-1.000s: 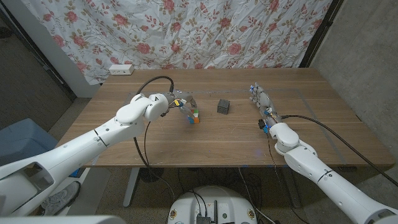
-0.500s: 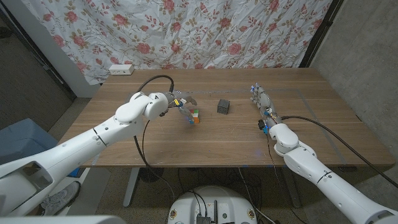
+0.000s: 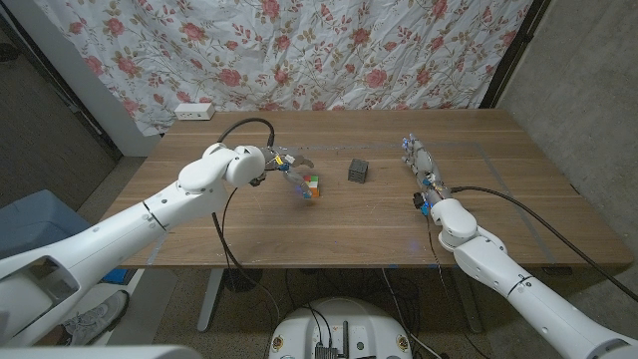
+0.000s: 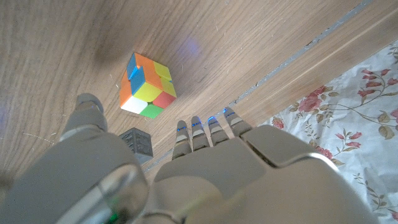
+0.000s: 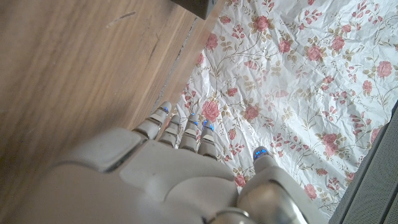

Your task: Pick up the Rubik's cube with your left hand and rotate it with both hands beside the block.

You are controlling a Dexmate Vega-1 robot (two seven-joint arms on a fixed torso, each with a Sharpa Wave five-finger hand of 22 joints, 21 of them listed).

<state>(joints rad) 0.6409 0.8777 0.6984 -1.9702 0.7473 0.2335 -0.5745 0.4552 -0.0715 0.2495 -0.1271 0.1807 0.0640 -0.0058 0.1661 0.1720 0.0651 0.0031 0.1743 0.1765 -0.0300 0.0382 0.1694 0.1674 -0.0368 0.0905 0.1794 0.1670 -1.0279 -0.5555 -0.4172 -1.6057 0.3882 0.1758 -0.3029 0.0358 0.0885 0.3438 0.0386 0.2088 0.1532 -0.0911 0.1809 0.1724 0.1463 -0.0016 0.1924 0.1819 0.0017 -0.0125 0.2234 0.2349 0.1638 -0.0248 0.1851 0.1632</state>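
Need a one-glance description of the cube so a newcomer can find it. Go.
Start at the wooden table in front of the floral curtain. Near its middle, just off the left hand, the cube lies on the wood. It is the many-coloured one; the block beside it is plain dark grey.

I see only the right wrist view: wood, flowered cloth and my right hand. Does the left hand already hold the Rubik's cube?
Observer: No. In the left wrist view the Rubik's cube lies on the table, and the left hand has its fingers clear of it.
Operator: And where is the block?
Observer: In the head view the dark block stands apart from the cube, between it and your right hand.
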